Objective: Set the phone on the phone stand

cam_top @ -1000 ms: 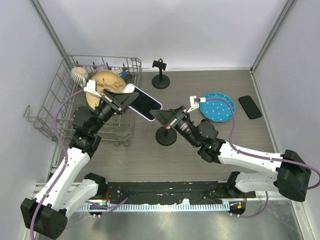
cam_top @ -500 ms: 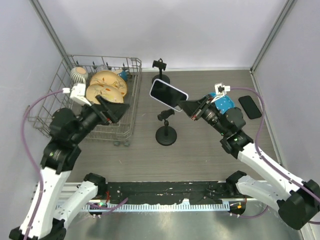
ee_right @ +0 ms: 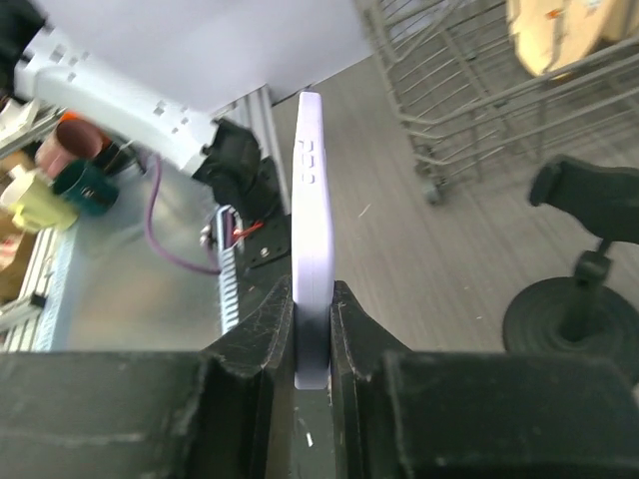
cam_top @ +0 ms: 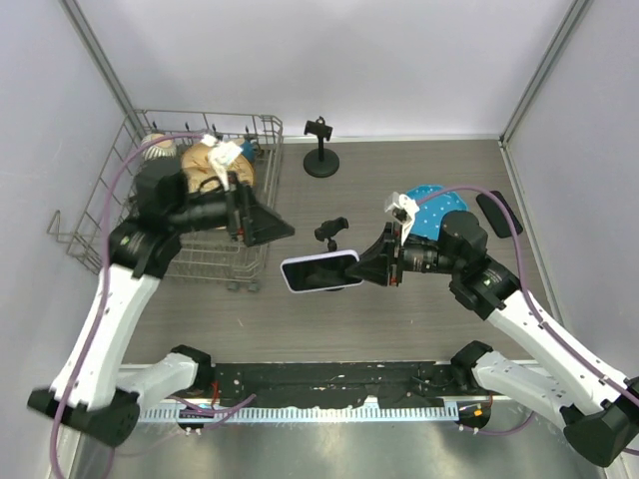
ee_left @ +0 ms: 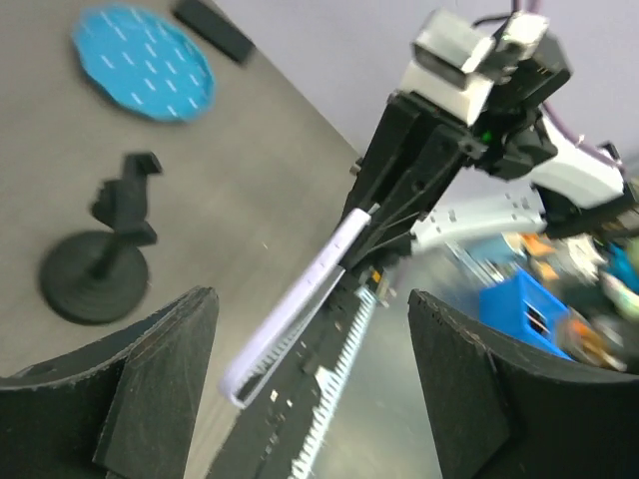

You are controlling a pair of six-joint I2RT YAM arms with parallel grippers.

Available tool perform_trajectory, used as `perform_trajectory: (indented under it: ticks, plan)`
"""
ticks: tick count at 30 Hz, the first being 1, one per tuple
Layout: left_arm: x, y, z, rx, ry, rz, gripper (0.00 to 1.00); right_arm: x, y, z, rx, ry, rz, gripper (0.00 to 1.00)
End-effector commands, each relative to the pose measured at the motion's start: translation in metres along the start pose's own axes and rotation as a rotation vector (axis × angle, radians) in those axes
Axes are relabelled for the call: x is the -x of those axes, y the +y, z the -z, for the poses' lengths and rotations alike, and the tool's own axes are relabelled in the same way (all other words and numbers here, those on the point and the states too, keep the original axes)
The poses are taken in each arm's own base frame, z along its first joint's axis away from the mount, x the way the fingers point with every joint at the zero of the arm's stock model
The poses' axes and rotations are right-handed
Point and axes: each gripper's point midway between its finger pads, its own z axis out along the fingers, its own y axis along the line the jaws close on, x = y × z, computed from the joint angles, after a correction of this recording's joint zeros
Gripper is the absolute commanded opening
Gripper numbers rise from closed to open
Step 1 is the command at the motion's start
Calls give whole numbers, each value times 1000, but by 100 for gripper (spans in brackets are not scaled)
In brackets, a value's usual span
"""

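Observation:
The phone (cam_top: 318, 271), dark-screened in a lavender case, hangs level over the table with my right gripper (cam_top: 365, 269) shut on its right end. It covers the base of the near black phone stand (cam_top: 331, 230), whose clamp shows just behind it. In the right wrist view the phone (ee_right: 310, 220) stands edge-on between the fingers (ee_right: 262, 334), and the stand (ee_right: 582, 289) is off to the right. My left gripper (cam_top: 278, 236) is open beside the rack, holding nothing. Its wrist view has the phone (ee_left: 300, 309) edge-on ahead and the stand (ee_left: 105, 261) on the left.
A wire dish rack (cam_top: 110, 205) with plates stands at the left. A second black stand (cam_top: 319, 150) is at the back. A blue plate (cam_top: 437, 208) and a black phone (cam_top: 497, 212) lie at the right, partly behind my right arm.
My left gripper let go of the phone and opened. My right gripper took the phone, then brought it down level in front of the near stand.

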Motion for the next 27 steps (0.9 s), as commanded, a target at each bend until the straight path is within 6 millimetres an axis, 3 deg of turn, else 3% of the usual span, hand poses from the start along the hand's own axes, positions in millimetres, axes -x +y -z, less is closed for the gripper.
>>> perform_trajectory:
  ticks: [1,3,8,12,21,24,26,27]
  plan:
    - [-32,-23,-21,-271,194,54,87,26,32,0,148,-15,111,1]
    - [-46,-35,-29,-313,240,36,89,26,33,-2,169,-4,102,1]
    - [-94,-35,-53,-288,410,-20,87,32,41,0,197,-26,112,1]
    - [-116,-41,-56,-316,479,-62,71,32,43,1,208,-25,114,1]
    - [-126,-31,-56,-277,509,-80,40,32,49,0,251,-38,105,1]
    - [-124,-32,-58,-280,504,-83,15,34,51,0,265,-45,107,1]
    - [-119,-29,-61,-259,481,-96,2,33,50,-1,262,-45,103,1]
    - [-114,-28,-61,-233,461,-109,0,33,48,-2,255,-46,95,2]
